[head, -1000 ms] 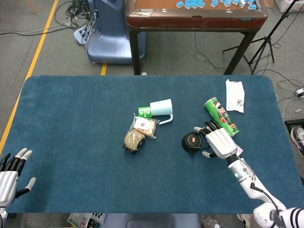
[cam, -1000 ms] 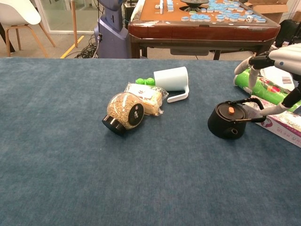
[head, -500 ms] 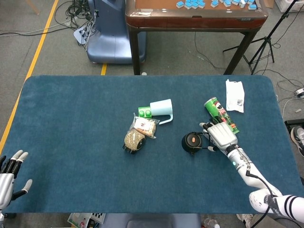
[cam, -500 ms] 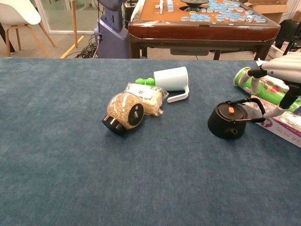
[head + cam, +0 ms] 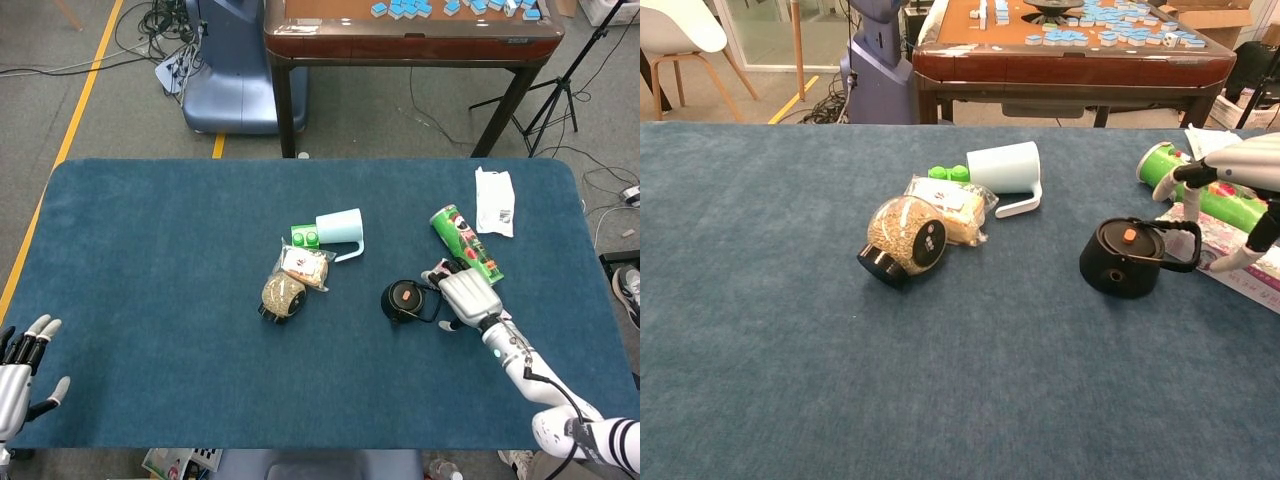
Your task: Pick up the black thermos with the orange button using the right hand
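Note:
The black thermos with the orange button stands upright on the blue table, right of centre, its looped handle pointing right. My right hand hovers just right of it. A finger hangs down behind the handle loop and the thumb reaches in from the right; neither visibly closes on it. My left hand hovers with spread fingers at the table's near left corner, holding nothing.
A green chips can and a flat pink-white box lie beside and under my right hand. A white packet sits farther back. Pale mug, snack bag and grain jar cluster at table centre.
My right hand drew in from spread fingers over the thermos, then lowered beside its handle. The thermos shifted slightly left and turned. The left hand barely moved.

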`<action>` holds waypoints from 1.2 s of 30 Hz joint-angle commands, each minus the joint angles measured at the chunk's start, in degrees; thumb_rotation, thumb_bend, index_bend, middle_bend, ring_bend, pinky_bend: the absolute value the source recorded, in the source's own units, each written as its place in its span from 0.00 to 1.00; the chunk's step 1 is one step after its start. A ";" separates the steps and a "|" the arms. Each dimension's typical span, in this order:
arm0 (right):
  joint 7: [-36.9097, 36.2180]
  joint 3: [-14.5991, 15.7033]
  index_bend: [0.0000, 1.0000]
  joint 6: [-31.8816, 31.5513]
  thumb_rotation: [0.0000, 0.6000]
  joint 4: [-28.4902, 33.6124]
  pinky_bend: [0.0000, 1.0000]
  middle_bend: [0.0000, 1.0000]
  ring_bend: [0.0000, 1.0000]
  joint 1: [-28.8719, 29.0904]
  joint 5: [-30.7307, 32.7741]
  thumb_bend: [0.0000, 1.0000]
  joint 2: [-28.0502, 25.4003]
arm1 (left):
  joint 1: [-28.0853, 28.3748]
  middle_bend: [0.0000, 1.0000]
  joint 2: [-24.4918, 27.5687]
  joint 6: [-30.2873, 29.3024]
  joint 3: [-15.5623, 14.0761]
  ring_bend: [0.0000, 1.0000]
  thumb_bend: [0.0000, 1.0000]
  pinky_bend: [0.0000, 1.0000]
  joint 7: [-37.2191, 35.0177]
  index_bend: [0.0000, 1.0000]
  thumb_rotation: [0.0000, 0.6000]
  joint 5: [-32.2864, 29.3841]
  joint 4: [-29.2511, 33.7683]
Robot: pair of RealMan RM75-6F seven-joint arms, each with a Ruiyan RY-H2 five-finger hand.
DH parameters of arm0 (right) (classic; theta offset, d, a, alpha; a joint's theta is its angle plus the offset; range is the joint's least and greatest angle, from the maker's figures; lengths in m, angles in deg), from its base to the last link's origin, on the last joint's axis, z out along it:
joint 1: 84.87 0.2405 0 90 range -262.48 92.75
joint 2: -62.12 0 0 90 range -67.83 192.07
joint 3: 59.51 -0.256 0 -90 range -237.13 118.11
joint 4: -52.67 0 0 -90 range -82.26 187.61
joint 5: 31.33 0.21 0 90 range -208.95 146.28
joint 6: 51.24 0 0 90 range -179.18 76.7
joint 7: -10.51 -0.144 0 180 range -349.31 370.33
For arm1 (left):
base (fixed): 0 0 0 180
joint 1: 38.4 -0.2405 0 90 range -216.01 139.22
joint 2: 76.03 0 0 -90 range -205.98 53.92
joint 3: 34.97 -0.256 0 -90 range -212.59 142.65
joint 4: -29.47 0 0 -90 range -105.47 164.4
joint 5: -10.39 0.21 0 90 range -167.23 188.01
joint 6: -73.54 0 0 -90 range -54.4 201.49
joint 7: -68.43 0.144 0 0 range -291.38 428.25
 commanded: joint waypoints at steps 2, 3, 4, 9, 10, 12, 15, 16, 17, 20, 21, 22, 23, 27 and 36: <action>-1.23 0.84 0.21 -1.13 1.00 2.14 0.11 0.40 0.16 -1.07 -1.48 0.00 -1.35 | 0.10 0.07 -0.08 0.14 -0.04 0.13 0.30 0.01 0.10 0.11 1.00 0.13 -0.04; -1.29 1.14 0.21 -1.37 1.00 2.63 0.11 0.40 0.16 -1.31 -1.90 0.00 -1.57 | 0.13 0.07 -0.12 0.19 -0.06 0.13 0.30 0.02 0.15 0.11 1.00 0.20 -0.03; -1.28 1.37 0.21 -1.50 1.00 2.99 0.11 0.40 0.16 -1.48 -2.19 0.00 -1.68 | 0.14 0.07 -0.16 0.18 -0.07 0.13 0.30 0.02 0.16 0.11 1.00 0.23 -0.03; -1.49 2.65 0.21 -2.28 1.00 4.97 0.11 0.40 0.16 -2.26 -4.59 0.00 -1.66 | 0.05 0.07 -0.22 0.10 -0.11 0.13 0.30 0.02 0.02 0.11 1.00 0.26 -0.09; -1.60 2.96 0.21 -2.62 1.00 5.42 0.11 0.40 0.16 -2.47 -5.49 0.00 -1.56 | 0.00 0.07 -0.19 -0.01 -0.12 0.13 0.30 0.02 -0.07 0.11 1.00 0.29 -0.10; -1.71 3.50 0.21 -3.25 1.00 6.17 0.11 0.40 0.16 -2.84 -7.06 0.00 -1.45 | -0.11 0.07 -0.16 -0.22 -0.09 0.13 0.30 0.01 -0.20 0.11 1.00 0.28 -0.18; -1.66 4.13 0.21 -3.75 1.00 7.12 0.11 0.40 0.16 -3.20 -8.65 0.00 -1.35 | -0.22 0.07 -0.15 -0.31 -0.12 0.13 0.30 0.02 -0.36 0.11 1.00 0.24 -0.32; -1.62 4.34 0.21 -3.99 1.00 7.53 0.11 0.40 0.16 -3.33 -9.34 0.00 -1.26 | -0.23 0.07 -0.16 -0.28 -0.14 0.13 0.30 0.02 -0.37 0.11 1.00 0.23 -0.37; -1.63 4.46 0.21 -4.23 1.00 7.78 0.11 0.40 0.16 -3.44 -9.88 0.00 -1.18 | -0.24 0.07 -0.17 -0.27 -0.16 0.13 0.30 0.02 -0.39 0.11 1.00 0.24 -0.40; -1.65 4.55 0.21 -5.27 1.00 8.18 0.11 0.40 0.16 -3.88 -11.08 0.00 -1.10 | -0.24 0.07 -0.19 -0.25 -0.24 0.13 0.30 0.02 -0.56 0.11 1.00 0.40 -0.46; -1.63 4.36 0.21 -5.80 1.00 8.20 0.11 0.40 0.17 -4.05 -11.18 0.00 -1.10 | -0.24 0.07 -0.20 -0.28 -0.23 0.13 0.30 0.02 -0.61 0.11 1.00 0.42 -0.49; -1.61 4.15 0.21 -6.33 1.00 8.17 0.11 0.39 0.17 -4.23 -11.19 0.00 -1.08 | -0.25 0.07 -0.20 -0.28 -0.23 0.13 0.30 0.02 -0.69 0.11 1.00 0.42 -0.51; -1.64 3.90 0.23 -6.71 1.00 8.21 0.11 0.38 0.18 -4.39 -10.99 0.00 -1.16 | -0.24 0.07 -0.20 -0.26 -0.22 0.13 0.30 0.02 -0.78 0.11 1.00 0.39 -0.55; -0.90 3.22 0.33 -6.58 1.00 8.84 0.11 0.37 0.21 -4.23 -9.92 0.00 -1.28 | -0.05 0.07 -0.21 0.03 -0.23 0.13 0.30 0.01 -0.74 0.11 1.00 0.51 -0.62; 3.26 2.18 0.38 -5.91 1.00 9.50 0.11 0.39 0.27 -3.33 -7.16 0.00 1.10 | -0.02 0.07 -0.29 0.16 -0.29 0.13 0.30 0.02 -0.88 0.11 1.00 0.55 -0.80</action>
